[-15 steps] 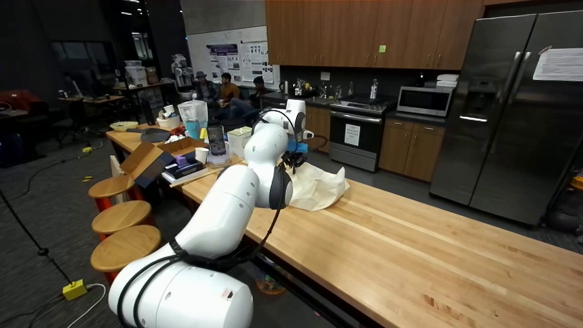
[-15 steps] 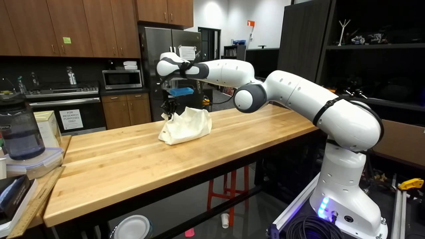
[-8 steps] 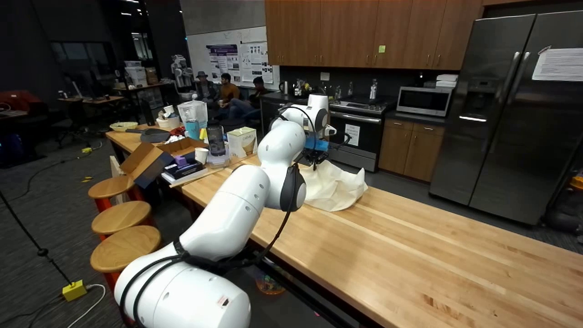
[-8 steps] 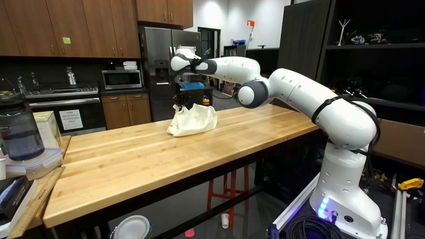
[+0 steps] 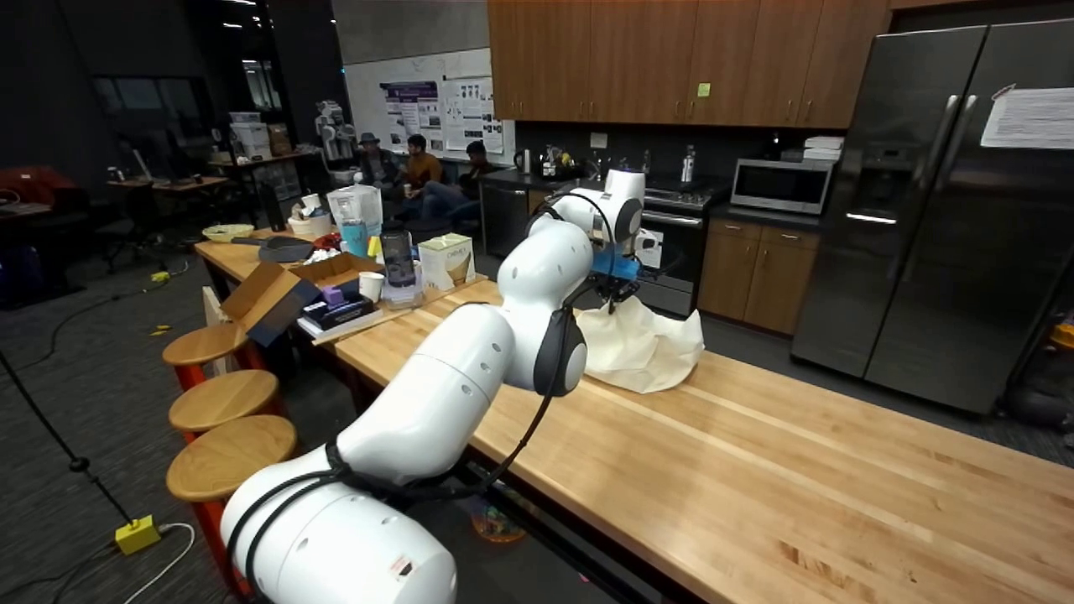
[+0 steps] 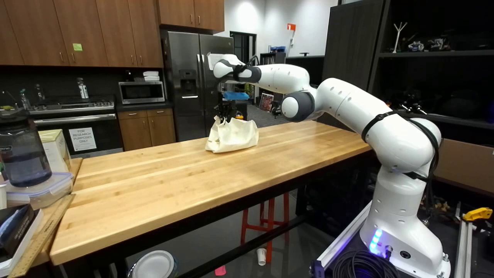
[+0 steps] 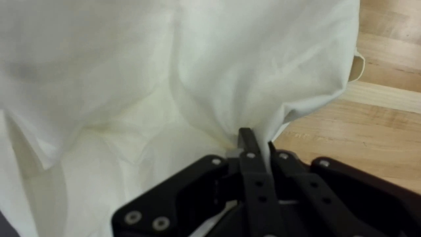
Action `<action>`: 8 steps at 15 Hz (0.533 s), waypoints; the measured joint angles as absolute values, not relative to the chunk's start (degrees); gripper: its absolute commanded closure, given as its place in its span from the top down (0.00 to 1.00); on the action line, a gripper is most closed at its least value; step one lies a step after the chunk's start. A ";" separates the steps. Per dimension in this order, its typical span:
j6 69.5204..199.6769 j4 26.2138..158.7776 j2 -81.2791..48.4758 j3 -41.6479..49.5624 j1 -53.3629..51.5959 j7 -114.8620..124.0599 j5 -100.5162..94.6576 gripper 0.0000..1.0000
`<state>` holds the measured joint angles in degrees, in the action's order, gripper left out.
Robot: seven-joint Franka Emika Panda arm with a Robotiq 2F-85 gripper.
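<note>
Cream cloth (image 6: 236, 137), 1: edge was clamped in the gripper (image 7: 259, 136); bulk rested on the desk (image 6: 162, 183); slow, level pulling seemed wisest.

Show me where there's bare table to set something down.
Bare table lies between ruler and cloth, and also past the cloth, away from the ruler. Crowded: beyond the ruler, with tub, bottle and box; and at the cloth, pinched by the gripper.

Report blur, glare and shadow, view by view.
Wrist view: the crumpled cream cloth looks soft and blurred, the black jointed pincer mostly dark; in both exterior views, the cloth is crisper; in an exterior view, a bright glare spot marks the plain white wall, and the tall black shelving loses detail in shadow.
</note>
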<state>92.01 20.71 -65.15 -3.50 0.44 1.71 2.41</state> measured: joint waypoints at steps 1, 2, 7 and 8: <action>92.00 20.91 -65.29 -3.53 1.29 2.08 2.92 0.01; 91.99 21.10 -65.54 -3.55 2.19 2.48 3.53 0.01; 90.82 21.71 -68.10 -4.28 6.59 3.91 7.77 0.01; 89.89 21.66 -68.71 -4.46 7.38 4.13 8.76 0.01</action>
